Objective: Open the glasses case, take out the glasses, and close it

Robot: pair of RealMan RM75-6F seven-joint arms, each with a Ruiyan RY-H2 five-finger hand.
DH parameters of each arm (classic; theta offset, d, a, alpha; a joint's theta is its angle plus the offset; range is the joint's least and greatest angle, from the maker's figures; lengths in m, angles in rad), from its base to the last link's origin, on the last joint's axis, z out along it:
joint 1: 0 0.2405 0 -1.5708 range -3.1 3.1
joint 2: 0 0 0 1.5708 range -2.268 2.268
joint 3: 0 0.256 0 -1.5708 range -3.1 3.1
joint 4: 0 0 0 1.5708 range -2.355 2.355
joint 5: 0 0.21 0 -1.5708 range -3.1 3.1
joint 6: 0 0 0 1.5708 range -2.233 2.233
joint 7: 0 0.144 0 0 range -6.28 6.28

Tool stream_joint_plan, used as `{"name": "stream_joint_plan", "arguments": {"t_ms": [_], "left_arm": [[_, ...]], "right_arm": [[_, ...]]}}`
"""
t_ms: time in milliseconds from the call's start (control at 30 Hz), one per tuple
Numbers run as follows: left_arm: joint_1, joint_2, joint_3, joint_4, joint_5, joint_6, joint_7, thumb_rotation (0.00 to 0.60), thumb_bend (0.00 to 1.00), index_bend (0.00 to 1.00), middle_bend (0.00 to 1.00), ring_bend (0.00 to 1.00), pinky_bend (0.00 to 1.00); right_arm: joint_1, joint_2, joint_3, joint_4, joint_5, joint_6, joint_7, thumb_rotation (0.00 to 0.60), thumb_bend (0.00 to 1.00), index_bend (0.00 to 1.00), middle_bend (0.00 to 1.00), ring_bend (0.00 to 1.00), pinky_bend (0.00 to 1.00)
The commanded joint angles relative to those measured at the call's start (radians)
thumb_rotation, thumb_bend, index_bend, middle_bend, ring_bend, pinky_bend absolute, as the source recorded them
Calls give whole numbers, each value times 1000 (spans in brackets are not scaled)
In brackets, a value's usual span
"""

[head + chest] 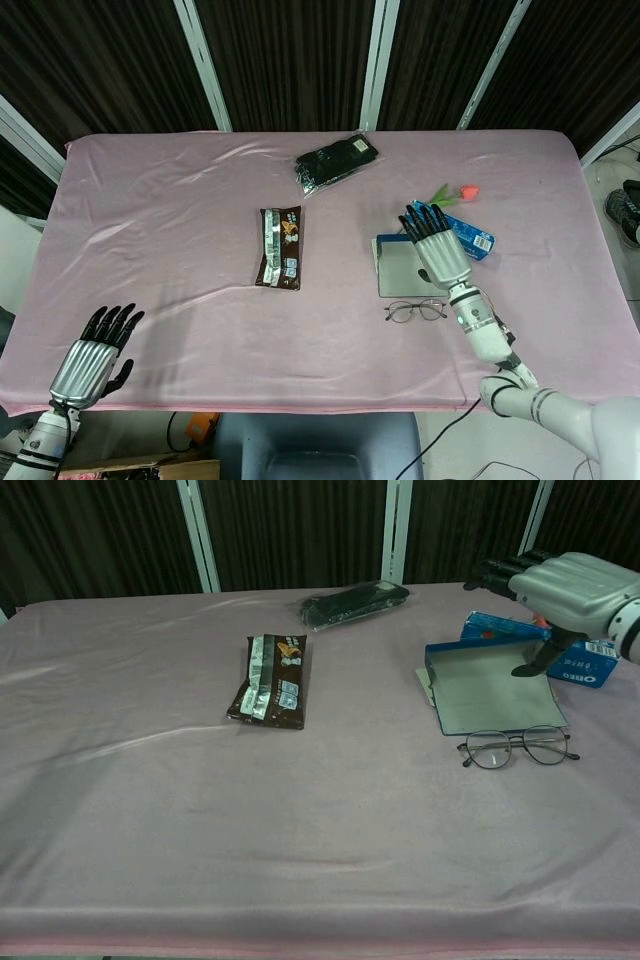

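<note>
Grey glasses case [492,688] lies closed on the pink table [180,250], glasses [516,747] just before it; right hand [570,585] hovers above, fingers spread (left hand [88,362] likewise empty).

Matt pink cloth over the bench [180,250], lightly creased. Smooth silver metal-look shell, ribbed, on the right hand [437,247] and left hand [88,362], with matt black fingers. Thin metal wire-framed glasses [517,747]. Matt grey lid on the flat blue glasses case [492,688]. Glossy brown foil snack wrapper [280,246]. Shiny black plastic packet [336,162].
</note>
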Motion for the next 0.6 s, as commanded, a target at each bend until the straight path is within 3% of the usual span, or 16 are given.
{"name": "stream_joint_plan", "arguments": {"t_ms": [33,233,600], "left_arm": [[0,0,2,-1,4,1,0,600,420,0,0,0,0],[2,4,4,-2,10,7,-7,600,420,0,0,0,0],[3,10,6,-3,15,10,-20,600,420,0,0,0,0]], "right_arm": [[-81,129,-78,-171,-67,73,17,600,274,372,3,0,0],[-105,179,-116,-250,-40,15,50,600,362,545,13,0,0],[-89,55,-123,-99,-24,-54,94,600,417,602,27,0,0]]}}
